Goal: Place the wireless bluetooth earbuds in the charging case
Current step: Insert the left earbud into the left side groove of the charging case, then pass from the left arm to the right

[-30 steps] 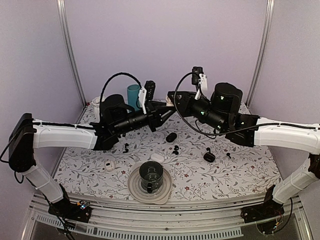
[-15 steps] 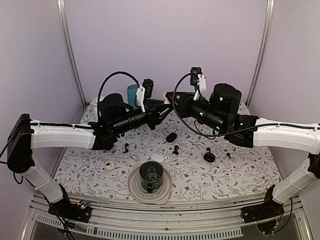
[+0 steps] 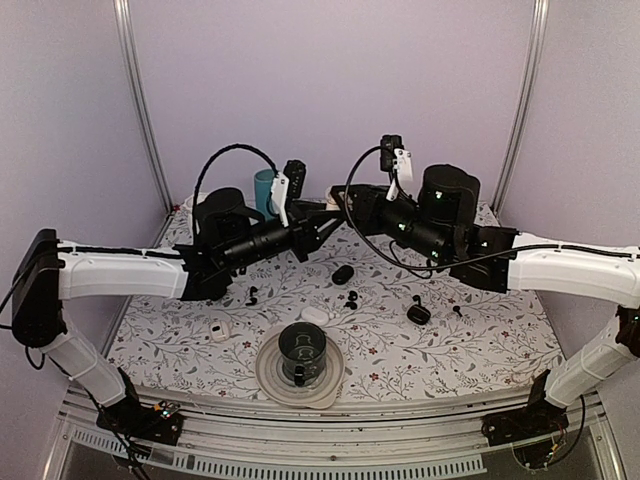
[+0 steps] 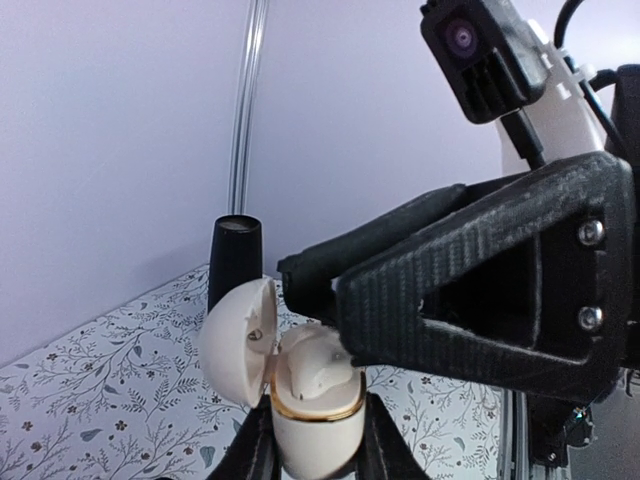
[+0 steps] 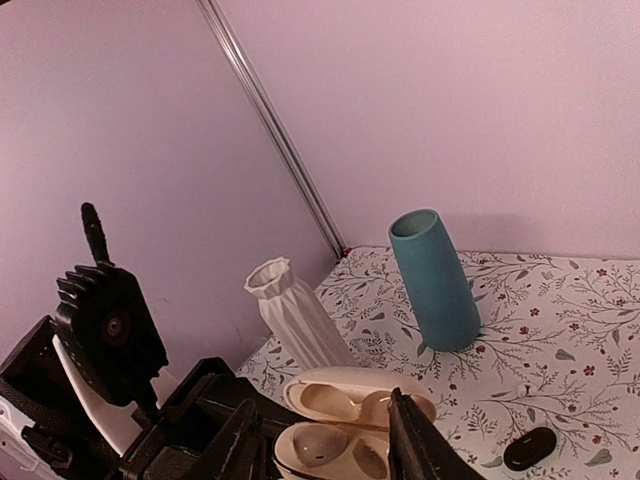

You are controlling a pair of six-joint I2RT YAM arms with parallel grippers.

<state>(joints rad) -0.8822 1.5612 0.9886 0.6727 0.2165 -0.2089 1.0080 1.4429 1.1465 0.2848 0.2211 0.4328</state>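
Update: clamping cream, gold-rimmed, pebble-shaped charging case [image 4: 312, 390] in left gripper [image 4: 318, 440], lid hanging open. Hovering right gripper [image 5: 322, 420] astride its mouth, jaws parted, seemingly empty. Leaving tiny glossy black earbuds [image 3: 351, 298] scattered on floral-print table [image 3: 480, 350] well below both.

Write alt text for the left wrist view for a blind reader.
An open cream charging case with a gold rim is gripped in the left tool at bottom centre. The right tool, black, reaches to it from the right.
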